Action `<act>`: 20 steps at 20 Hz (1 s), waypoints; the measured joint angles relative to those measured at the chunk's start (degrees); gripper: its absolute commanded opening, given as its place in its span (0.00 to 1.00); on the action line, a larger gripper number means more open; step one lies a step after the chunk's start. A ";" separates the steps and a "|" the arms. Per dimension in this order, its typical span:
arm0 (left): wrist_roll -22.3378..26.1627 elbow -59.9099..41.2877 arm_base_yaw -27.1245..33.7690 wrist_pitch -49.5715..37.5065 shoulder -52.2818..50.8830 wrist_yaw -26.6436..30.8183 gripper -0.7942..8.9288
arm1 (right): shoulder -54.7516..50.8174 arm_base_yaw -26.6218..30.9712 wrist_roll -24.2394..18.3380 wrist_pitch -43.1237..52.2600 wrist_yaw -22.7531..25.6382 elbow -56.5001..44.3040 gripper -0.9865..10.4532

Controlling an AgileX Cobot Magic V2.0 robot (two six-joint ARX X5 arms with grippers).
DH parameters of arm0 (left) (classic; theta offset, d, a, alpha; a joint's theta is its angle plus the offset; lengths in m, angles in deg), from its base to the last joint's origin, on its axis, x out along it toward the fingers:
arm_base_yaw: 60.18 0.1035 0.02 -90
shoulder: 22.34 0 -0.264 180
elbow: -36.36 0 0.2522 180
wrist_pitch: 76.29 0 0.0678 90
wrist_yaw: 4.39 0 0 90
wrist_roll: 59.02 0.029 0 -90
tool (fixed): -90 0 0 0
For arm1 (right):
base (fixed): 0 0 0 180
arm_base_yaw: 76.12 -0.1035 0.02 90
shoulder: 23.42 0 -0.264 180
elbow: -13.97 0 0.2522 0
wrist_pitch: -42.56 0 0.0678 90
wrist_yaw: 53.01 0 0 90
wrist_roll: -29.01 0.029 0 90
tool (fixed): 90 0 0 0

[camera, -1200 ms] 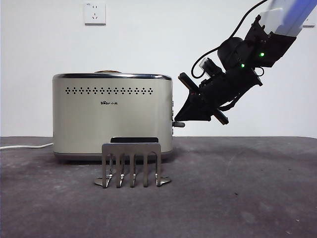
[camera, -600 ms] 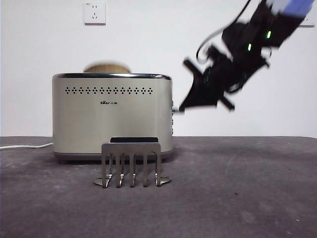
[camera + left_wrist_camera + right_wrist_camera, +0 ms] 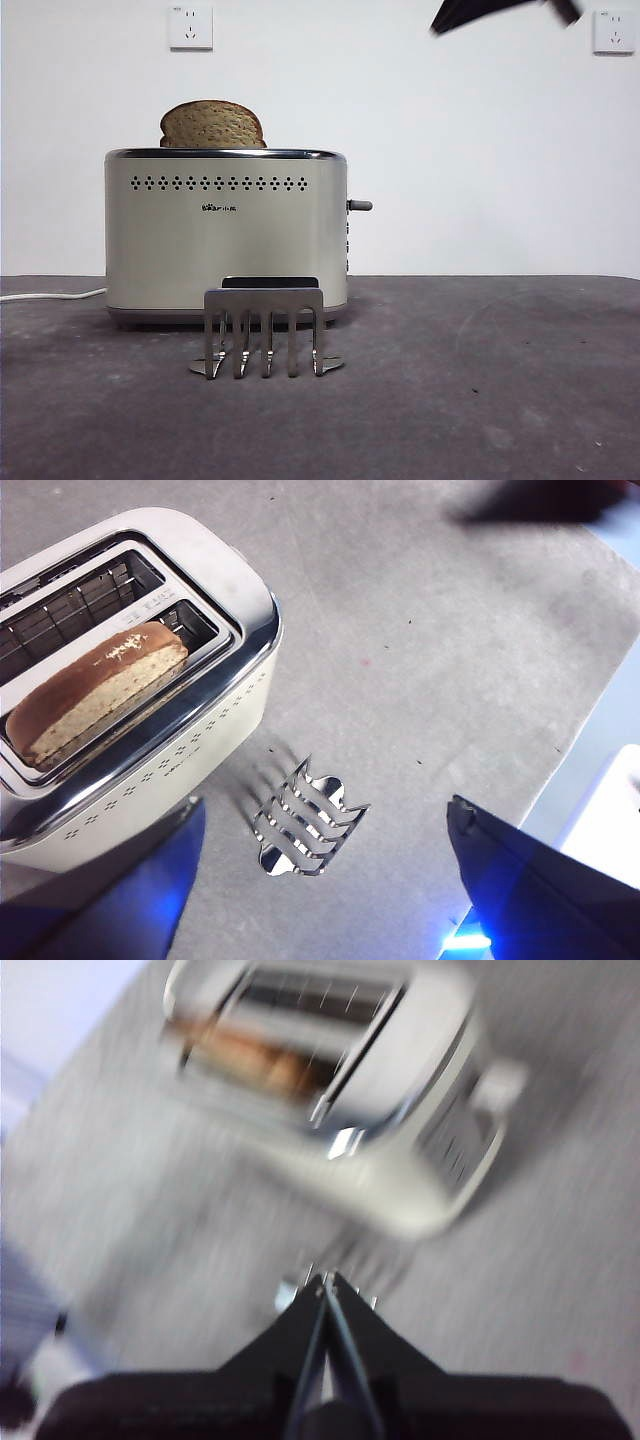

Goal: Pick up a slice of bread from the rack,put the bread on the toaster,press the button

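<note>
The cream toaster [image 3: 227,235] stands at the back left of the table. The slice of bread [image 3: 212,125] stands in the toaster's slot, its domed top sticking up above the chrome rim. The left wrist view shows it in the slot nearer the rack [image 3: 95,690]. The toaster's side lever [image 3: 359,205] is up. The metal rack [image 3: 265,333] stands empty in front of the toaster. My right gripper [image 3: 325,1282] is shut and empty, high above the toaster's lever side; it shows as a black tip at the front view's top edge [image 3: 500,12]. My left gripper [image 3: 330,880] is open, high above the rack.
A white cord [image 3: 50,295] runs left from the toaster. Two wall sockets [image 3: 191,27] are on the white wall behind. The dark grey table [image 3: 480,380] stretches to the right of the toaster and rack.
My right gripper has risen from the toaster's lever up to the top edge. The lever has come up and the bread has risen out of the slot.
</note>
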 measured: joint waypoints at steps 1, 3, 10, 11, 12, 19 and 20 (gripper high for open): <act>0.00 0.00 0.00 0.00 0.00 -0.02 0.50 | -1.64 -0.37 -1.77 -4.22 0.00 0.00 0.08; 0.00 0.00 0.00 0.00 0.00 -0.02 0.50 | -4.33 -1.16 -4.85 -11.45 -0.02 0.00 0.08; 0.00 0.00 0.00 1.57 0.00 -0.02 0.16 | -12.04 -1.92 -8.96 -17.84 0.00 -0.02 0.08; 0.00 0.00 0.00 1.57 0.00 -0.02 0.06 | -12.31 -1.92 -8.98 -17.84 0.00 -0.02 0.08; 0.00 0.00 0.00 1.57 0.00 -0.02 0.07 | -12.26 -1.92 -9.03 -17.84 0.00 -0.02 0.08; -0.04 0.00 0.00 1.88 0.00 0.00 0.08 | -12.13 -1.92 -9.38 -17.84 0.02 -0.02 0.09; -0.07 0.00 0.00 1.79 0.00 0.00 0.08 | -12.13 -1.88 -9.38 -17.84 0.02 -0.02 0.09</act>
